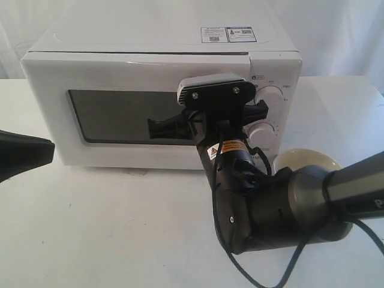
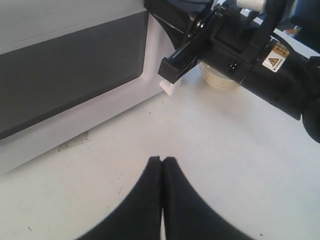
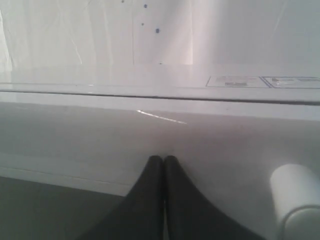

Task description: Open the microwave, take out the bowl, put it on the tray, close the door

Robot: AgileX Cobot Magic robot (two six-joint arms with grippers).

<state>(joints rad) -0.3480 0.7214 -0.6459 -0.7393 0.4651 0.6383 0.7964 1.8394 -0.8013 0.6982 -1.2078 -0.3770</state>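
Right gripper (image 3: 163, 161), pinched together, faces white dark-windowed door (image 1: 120, 72)

Bright, washed-out, perhaps slightly soft-focused.

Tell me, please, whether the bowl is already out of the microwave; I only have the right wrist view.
Observer: Yes. In the exterior view the bowl sits outside, to the right of the microwave, partly hidden behind the right arm.
Operator: What is it resting on?
Observer: The left wrist view shows its base on the white table, near the microwave's front corner.
Operator: And where is the left end effector?
Observer: The left end effector is shut and empty, above the table in front of the door.
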